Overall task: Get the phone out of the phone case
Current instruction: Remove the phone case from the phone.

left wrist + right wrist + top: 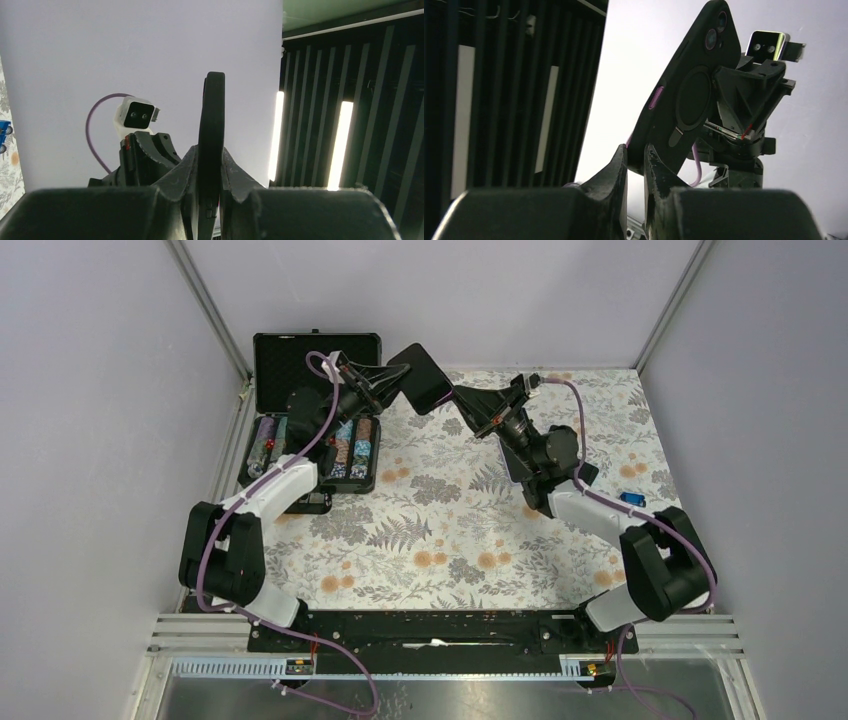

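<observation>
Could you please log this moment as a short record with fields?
held item: cased phone, lifted above the table, phone not yet out
left gripper: shut on one edge of it
right gripper: shut on the opposite end
case back: faces the right wrist camera, lenses uppermost in that view
table surface: floral pattern
also present: open black box at rear left; small blue object near the right arm

The phone case point(425, 380) sits between the left gripper point(385, 375) and the right gripper point(465, 402), with an open box point(300, 352) left of the left gripper.
</observation>
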Robot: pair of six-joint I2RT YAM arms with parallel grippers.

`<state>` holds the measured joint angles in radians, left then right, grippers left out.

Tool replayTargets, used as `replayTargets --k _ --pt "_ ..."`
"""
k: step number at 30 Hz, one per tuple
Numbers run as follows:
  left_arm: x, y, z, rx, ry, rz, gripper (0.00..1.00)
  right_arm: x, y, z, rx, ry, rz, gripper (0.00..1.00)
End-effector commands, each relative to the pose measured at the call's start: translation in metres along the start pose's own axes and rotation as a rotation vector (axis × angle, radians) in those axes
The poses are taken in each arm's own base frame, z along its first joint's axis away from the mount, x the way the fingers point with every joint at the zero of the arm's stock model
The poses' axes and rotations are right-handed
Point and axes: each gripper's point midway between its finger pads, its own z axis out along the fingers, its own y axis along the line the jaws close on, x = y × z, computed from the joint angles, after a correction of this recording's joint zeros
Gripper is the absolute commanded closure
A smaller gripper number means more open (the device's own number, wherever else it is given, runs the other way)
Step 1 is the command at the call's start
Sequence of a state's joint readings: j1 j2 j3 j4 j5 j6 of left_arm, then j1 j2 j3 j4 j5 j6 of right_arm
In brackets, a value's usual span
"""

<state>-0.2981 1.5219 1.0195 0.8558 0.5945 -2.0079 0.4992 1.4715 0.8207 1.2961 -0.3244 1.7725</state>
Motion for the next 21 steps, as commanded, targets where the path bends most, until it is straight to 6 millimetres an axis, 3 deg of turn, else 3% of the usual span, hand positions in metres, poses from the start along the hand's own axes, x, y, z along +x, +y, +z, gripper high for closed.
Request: replayTargets --k 1,9,18,21 --pt "0.065 -0.096 -0.006 0.195 0.176 -0.169 1.00 -0.002 -0.018 -0.004 -0.017 -0.014 0.053 1.00" --pt "0.063 -0.105 -0.010 0.176 0.103 -0.227 1.00 -0.001 -0.034 -0.007 0.023 -0.006 0.020 1.00" --pt "0.066 -0.119 -0.008 0.222 0.119 -0.214 1.00 -0.004 -0.104 -0.032 0.292 -0.017 -0.042 1.00" --pt "0.079 -0.143 -0.006 0.242 0.136 -0.132 1.00 -0.006 -0.117 -0.040 0.351 -0.027 -0.064 1.00"
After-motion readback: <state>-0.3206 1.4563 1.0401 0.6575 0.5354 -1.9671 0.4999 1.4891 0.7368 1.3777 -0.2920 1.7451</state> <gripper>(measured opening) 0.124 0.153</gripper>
